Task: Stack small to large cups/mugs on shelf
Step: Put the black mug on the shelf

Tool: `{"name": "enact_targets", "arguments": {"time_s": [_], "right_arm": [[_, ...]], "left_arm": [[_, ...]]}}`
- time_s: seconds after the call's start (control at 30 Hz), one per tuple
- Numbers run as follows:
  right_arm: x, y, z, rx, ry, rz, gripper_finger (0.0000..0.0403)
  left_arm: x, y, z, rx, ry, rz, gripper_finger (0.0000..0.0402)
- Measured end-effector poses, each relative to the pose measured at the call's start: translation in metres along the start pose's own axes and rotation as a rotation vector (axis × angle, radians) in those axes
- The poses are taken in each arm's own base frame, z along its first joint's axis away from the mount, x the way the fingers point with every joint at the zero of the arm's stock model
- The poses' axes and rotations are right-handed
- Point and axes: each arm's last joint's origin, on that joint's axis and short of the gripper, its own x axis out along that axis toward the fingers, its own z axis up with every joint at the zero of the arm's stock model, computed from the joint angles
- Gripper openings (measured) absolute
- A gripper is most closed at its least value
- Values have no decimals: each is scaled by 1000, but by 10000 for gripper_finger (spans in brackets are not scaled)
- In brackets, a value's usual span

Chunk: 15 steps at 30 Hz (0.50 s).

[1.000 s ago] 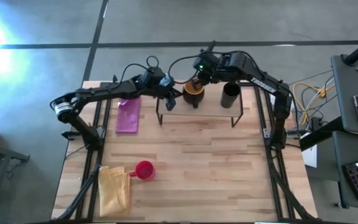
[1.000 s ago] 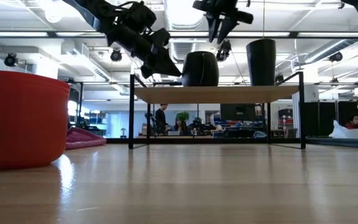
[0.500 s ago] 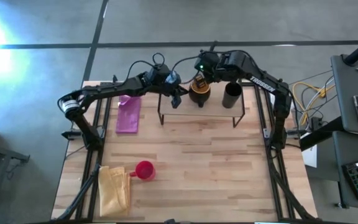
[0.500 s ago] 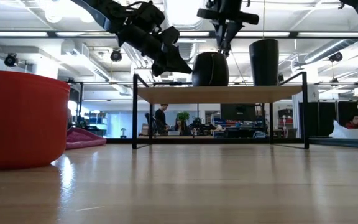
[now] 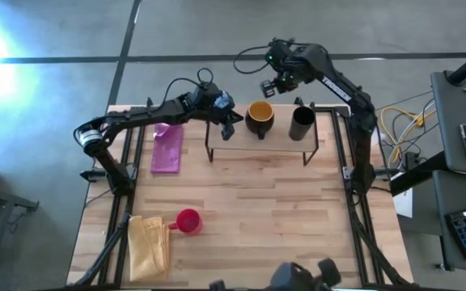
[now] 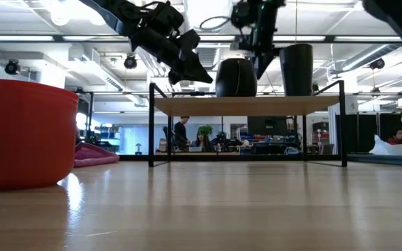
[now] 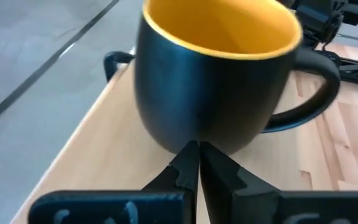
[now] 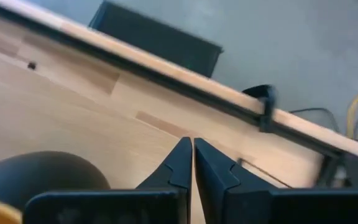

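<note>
Red mug (image 5: 188, 221) stands on open tabletop well short of both pincers, just beside a yellow cloth (image 5: 149, 246). Farther back, the left gripper (image 7: 197, 163), fingers pressed together, touches the yellow-lined dark mug (image 5: 259, 118) on the shelf (image 5: 237, 139); the black cup (image 5: 301, 123) stands beyond that mug. Past the shelf's far edge hangs the right gripper (image 8: 191, 159), likewise closed on nothing

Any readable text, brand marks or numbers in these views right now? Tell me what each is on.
Right arm, high view: white lettering along the link, too small to read.
Yellow-lined mug, black cup, red mug, shelf: no text visible.
Background signs in the low view: none legible.
Nothing can be quoted with confidence.
</note>
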Motion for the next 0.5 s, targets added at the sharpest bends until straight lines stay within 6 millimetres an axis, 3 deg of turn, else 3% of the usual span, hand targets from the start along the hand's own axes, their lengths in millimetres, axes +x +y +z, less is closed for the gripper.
{"name": "enact_targets", "arguments": {"time_s": [0.27,0.5], "right_arm": [[36,19,10,-62,50,98,9],[39,26,4,-114,89,94,9]], "left_arm": [[3,11,-4,-17,15,27,0],[3,11,-5,-24,16,14,0]]}}
